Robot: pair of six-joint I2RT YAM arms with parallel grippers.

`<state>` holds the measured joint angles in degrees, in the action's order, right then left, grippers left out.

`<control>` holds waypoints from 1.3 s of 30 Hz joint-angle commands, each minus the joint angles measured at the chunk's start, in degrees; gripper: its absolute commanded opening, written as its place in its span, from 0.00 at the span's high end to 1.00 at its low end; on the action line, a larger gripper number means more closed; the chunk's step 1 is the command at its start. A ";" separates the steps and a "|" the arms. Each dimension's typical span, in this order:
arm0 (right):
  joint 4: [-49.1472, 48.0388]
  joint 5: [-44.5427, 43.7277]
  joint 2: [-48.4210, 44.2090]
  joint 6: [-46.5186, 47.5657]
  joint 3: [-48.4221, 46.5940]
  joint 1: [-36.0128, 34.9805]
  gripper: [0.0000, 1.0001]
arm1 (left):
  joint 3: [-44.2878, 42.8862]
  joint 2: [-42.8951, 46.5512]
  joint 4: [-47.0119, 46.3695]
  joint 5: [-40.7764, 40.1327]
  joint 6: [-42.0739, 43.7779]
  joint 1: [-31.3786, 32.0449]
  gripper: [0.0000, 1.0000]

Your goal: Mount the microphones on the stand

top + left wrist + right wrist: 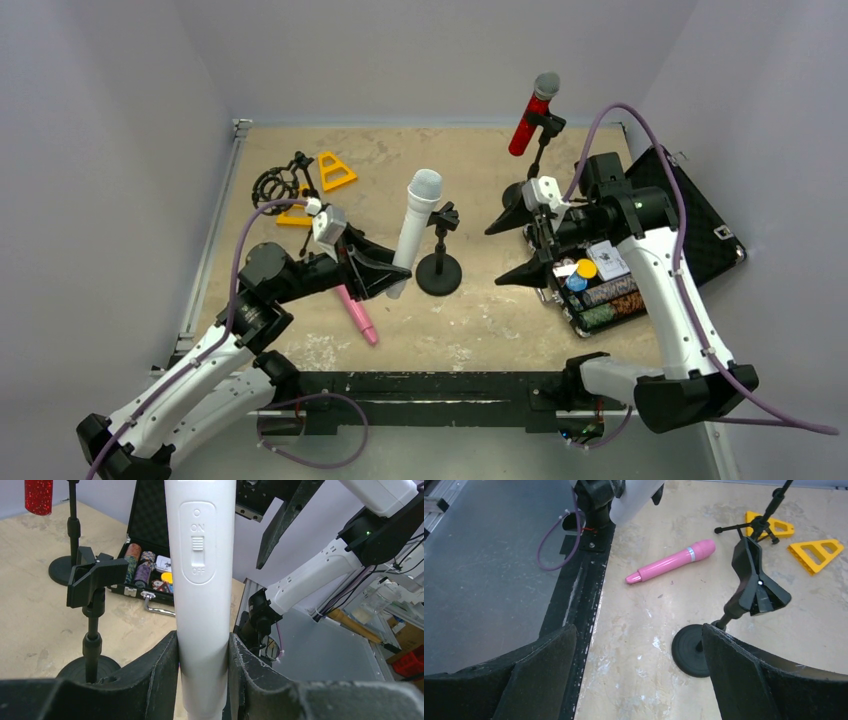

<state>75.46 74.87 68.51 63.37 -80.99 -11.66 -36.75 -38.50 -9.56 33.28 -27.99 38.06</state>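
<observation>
L gripper [375, 272] clamped on white mic [415, 228] lower barrel, near-upright just beside centre stand [439, 268] clip, not seated. R gripper [515, 245] spread, empty. Red mic [530, 122] clipped on rear stand [541, 150]; pink mic [357, 315] lying flat. Judged rigid, light, smooth shell, slip risk; hold mid-barrel. Switch [198, 551] reads ON/OFF.

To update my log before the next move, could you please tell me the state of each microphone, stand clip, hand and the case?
red microphone: clipped in the far stand, tilted.
white microphone: upright, gripped by the left hand, not in a clip.
pink microphone: lying on the table, untouched.
middle stand clip: empty.
right hand: open, empty.
case: lid open.
</observation>
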 commanded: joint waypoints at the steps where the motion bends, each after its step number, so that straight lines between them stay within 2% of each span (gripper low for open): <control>1: -4.63 -2.95 -0.30 -5.56 -1.56 -3.76 0.01 | 0.10 0.51 -8.19 -0.08 -3.01 0.52 1.00; 12: -15.34 -3.26 -0.13 -19.06 -4.13 -9.22 0.01 | -1.89 -3.75 -18.79 -2.40 -8.01 2.11 1.00; 20: -27.78 -2.42 -0.76 -34.29 -4.69 -9.67 0.01 | -4.91 -11.33 -28.36 -6.93 -12.06 4.04 1.00; 23: -33.73 -2.57 -0.08 -43.42 -4.57 -9.69 0.01 | -6.71 -14.33 -31.67 -8.37 -12.61 5.09 1.00; 30: -47.98 0.16 1.46 -61.21 -0.75 -9.70 0.01 | -8.98 -19.92 -36.44 -10.85 -13.81 7.18 1.00; 39: -56.56 3.02 3.27 -74.73 -2.97 -9.68 0.01 | -11.02 -26.27 -37.28 -11.04 -13.43 10.67 1.00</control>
<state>26.46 74.65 71.77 -1.43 -82.26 -21.10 -44.91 -63.86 -41.78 23.14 -41.43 47.40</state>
